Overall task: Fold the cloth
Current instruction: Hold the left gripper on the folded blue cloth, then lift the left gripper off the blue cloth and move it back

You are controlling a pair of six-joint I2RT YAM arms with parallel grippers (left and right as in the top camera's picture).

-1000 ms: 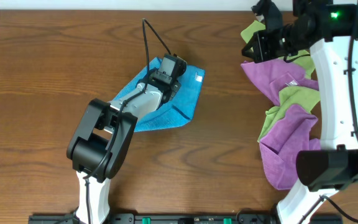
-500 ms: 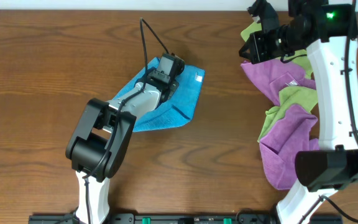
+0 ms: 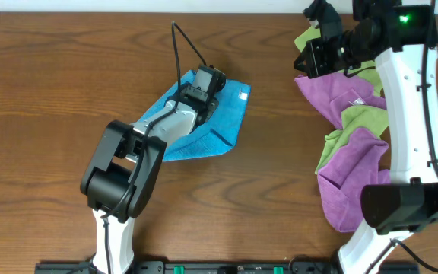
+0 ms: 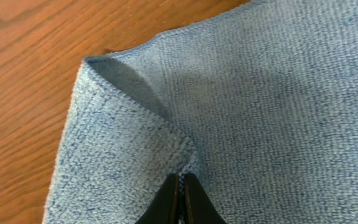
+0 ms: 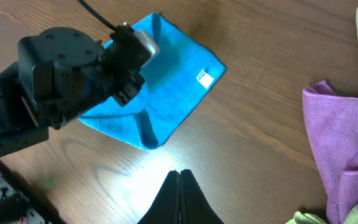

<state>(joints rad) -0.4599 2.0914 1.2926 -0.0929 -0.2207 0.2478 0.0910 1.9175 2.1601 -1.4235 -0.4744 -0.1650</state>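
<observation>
The sky-blue cloth point(image 3: 230, 116) lies flat on the wooden table, left of centre, with its white tag point(image 3: 243, 95) at the right corner. My left gripper point(image 3: 202, 93) rests on the cloth's upper part. In the left wrist view its jaws point(image 4: 180, 178) are shut on a raised ridge of the cloth point(image 4: 260, 93), just below a folded-over corner. My right gripper point(image 3: 314, 57) hangs high above the table at the back right. Its jaws point(image 5: 179, 174) are shut with nothing between them. The cloth point(image 5: 173, 81) and its tag point(image 5: 205, 79) lie to the left of it.
A heap of purple and lime-green cloths point(image 3: 356, 144) runs down the right side of the table under the right arm. Purple and lime-green cloths fill the right edge of the right wrist view. Bare wood surrounds the blue cloth.
The left gripper has closed on the cloth without shifting place. The right gripper held still.
</observation>
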